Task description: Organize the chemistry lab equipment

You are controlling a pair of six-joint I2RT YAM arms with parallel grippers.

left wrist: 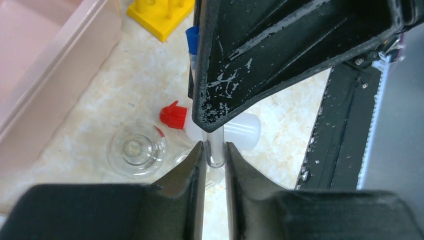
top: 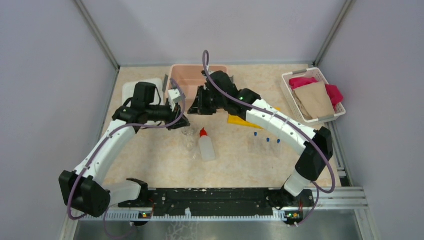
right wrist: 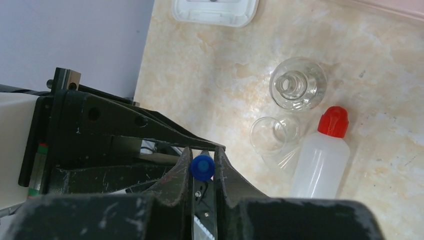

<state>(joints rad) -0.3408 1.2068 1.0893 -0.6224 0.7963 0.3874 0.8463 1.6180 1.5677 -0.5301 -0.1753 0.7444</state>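
A clear blue-capped tube [left wrist: 215, 150] is between both grippers above the table. My left gripper [left wrist: 215, 152] is opening around its rounded lower end. My right gripper [right wrist: 202, 162] is shut on its blue cap [right wrist: 202, 167]. In the top view the left gripper [top: 181, 121] and the right gripper [top: 198, 106] meet in front of the pink bin. The glass flask [top: 189, 134] stands upright below them. The white squeeze bottle [top: 206, 147] with a red nozzle [left wrist: 173, 115] lies beside it. The yellow rack [top: 239, 120] is partly hidden under the right arm. Three blue-capped tubes [top: 267, 140] are on the table to the right.
A pink bin [top: 196, 76] stands at the back middle, with a white lid [top: 131, 91] to its left. A second clear glass vessel [right wrist: 274, 135] lies by the flask. A white basket [top: 289, 94] of pink and tan cloths sits at the back right.
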